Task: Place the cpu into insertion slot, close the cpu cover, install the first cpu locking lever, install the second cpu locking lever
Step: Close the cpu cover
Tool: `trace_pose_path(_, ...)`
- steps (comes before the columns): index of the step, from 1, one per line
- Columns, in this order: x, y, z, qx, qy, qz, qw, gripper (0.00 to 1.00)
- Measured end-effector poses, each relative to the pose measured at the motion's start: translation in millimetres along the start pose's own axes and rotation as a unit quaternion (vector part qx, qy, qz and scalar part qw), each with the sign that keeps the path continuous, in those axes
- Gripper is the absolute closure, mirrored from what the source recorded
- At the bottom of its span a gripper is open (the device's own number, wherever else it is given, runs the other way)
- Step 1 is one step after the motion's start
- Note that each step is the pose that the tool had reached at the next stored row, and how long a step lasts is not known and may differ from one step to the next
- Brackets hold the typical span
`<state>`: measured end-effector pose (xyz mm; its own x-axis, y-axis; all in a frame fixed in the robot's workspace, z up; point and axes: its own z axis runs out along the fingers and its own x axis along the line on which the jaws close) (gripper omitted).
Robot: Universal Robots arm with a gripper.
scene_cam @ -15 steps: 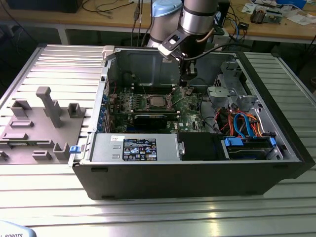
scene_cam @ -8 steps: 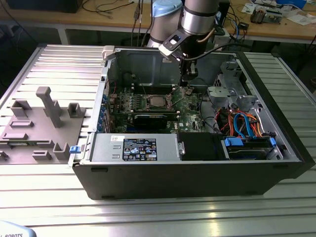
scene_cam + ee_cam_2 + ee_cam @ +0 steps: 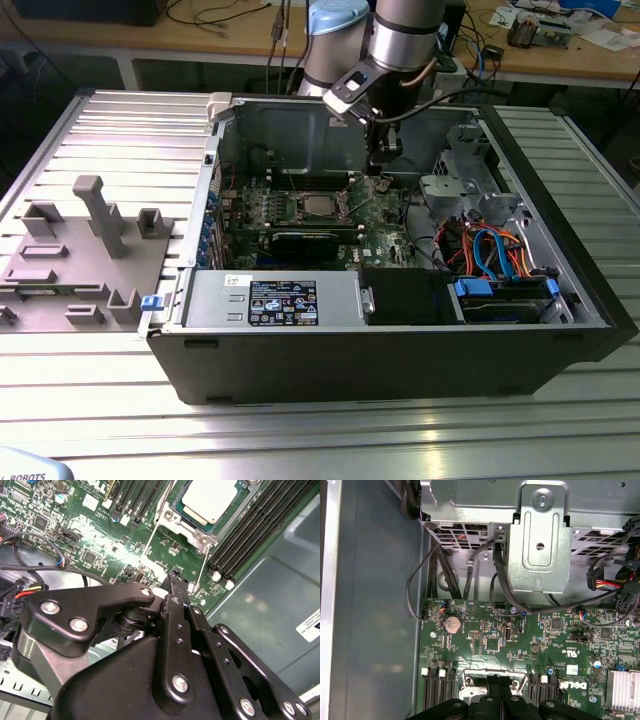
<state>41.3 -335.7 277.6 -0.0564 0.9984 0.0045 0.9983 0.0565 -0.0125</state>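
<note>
Scene, from the exterior view's left to its right:

1. A grey fixture block (image 3: 95, 215) rests on the slatted metal counter (image 3: 100, 420), just beside the open computer case (image 3: 400, 360).
2. Inside the case, the power supply (image 3: 290, 300) lies along the near wall. The motherboard (image 3: 300, 235) lies flat behind it.
3. The cpu (image 3: 318, 206) is on the motherboard, its silver-grey top facing up. In the second wrist view the cpu (image 3: 209, 499) is seated in the insertion slot (image 3: 169, 515). The cpu cover (image 3: 192, 524) appears to lie flat around the chip.
4. The gripper (image 3: 378, 183) hangs vertically, low over the board, near the socket on the exterior view's right of it.
5. A metal drive cage (image 3: 450, 185) and blue cables (image 3: 490, 250) occupy the far right of the case.

Key relation: the cpu lies to the exterior view's left of the gripper, close by and apart from the tip. In the second wrist view the gripper (image 3: 175, 576) points at the board just off one socket corner, beside a thin metal rod (image 3: 202, 567) that runs away from that corner; this is probably a locking lever.

Gripper state: in both wrist views the fingers are pressed together (image 3: 499, 680). They do not pinch the rod.
</note>
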Motion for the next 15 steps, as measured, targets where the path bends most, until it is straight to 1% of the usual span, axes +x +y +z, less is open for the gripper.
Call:
trace_pose_path(6,-0.2,3.0,0.5,0.0000,0.0000,0.000,1.00000,0.89)
trace_pose_path(10,-0.4,7.3,1.3,0.0000,0.0000,0.000,1.00000,0.89)
trace_pose_path(13,-0.6,12.2,2.0,0.0000,0.0001,0.000,1.00000,0.89)
trace_pose_path(14,-0.8,14.7,2.4,0.0000,0.0001,0.000,1.00000,0.89)
trace_pose_path(15,-0.9,15.4,3.1,0.0000,0.0000,0.000,1.00000,0.89)
